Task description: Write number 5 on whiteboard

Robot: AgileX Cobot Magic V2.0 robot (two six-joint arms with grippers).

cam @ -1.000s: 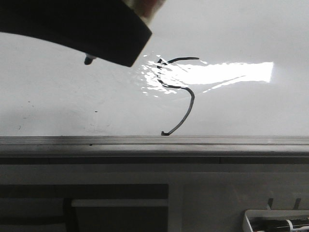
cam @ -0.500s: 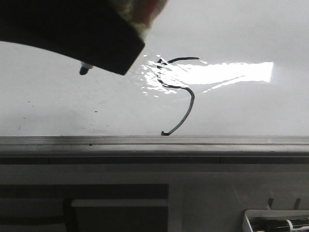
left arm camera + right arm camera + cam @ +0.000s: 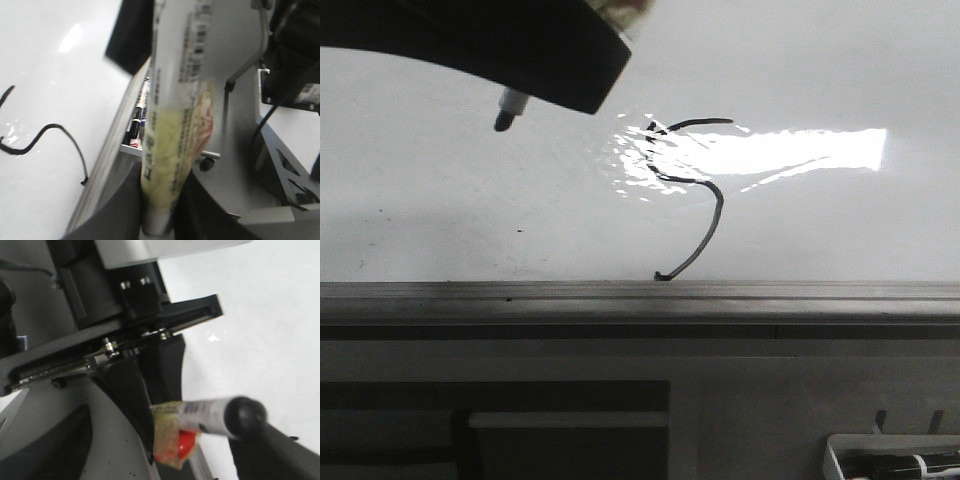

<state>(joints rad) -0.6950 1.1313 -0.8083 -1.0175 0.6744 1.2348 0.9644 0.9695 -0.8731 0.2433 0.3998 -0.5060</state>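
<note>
Front view. The whiteboard (image 3: 470, 210) fills the upper part, with a glare patch toward 2 o'clock. The number 5 (image 3: 692, 195) sits just right of centre, its top bar and stem partly washed out by the glare, its tail curling down to a small hook that ends right at the grey edge rail (image 3: 640, 295). My left gripper (image 3: 480, 50) enters as a dark mass at 11 o'clock, cut off by the frame edge; only the marker (image 3: 507, 110) tip pokes out beneath it, clear of the board and well left of the 5. At 5 o'clock a white tray (image 3: 890, 460) is cropped by the corner.

Left wrist view. My left gripper's dark fingers (image 3: 120, 210) pinch the marker (image 3: 175, 125) near its lower end (label blurred, unreadable). The 5 (image 3: 50, 137) shows at 9 o'clock, only partly in frame. More pens (image 3: 137, 120) lie in a tray behind the barrel, mostly hidden.

Right wrist view. Blurred. The marker's barrel (image 3: 205, 415) and dark cap end (image 3: 245, 417) show at 5 o'clock, beside a yellowish and red wrap (image 3: 172, 440), with the dark body of the left gripper (image 3: 125, 350) across the middle. Of my right gripper (image 3: 165, 465) I see only dark shapes along the frame edge, so I cannot tell whether it is spread or closed.
</note>
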